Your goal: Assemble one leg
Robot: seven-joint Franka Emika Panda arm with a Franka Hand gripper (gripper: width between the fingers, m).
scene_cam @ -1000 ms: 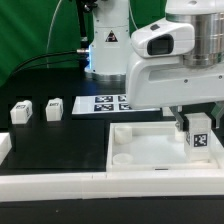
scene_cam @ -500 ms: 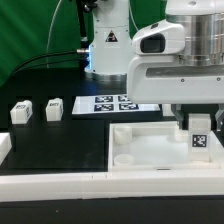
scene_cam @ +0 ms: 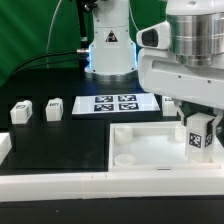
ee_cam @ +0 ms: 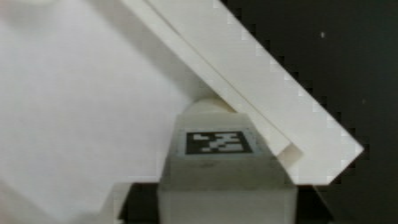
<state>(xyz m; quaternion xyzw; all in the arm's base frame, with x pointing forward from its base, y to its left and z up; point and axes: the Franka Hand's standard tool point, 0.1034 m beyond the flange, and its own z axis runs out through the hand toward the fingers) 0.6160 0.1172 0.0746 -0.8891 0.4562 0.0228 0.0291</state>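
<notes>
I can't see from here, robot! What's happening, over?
Gripper shut on the leg. Leg upright at the tray corner, exterior view's right. Three spare legs untouched. Nothing in the way.

Leg: white, with a black-and-white square marker tag on its face.
Tray: plain white.
Marker board: white, carrying four black-and-white tags.
Table: black.
Three loose parts: white, black-marked faces.
Arm: white and grey.

the tray wall hems the leg; tray middle lies open.
</notes>
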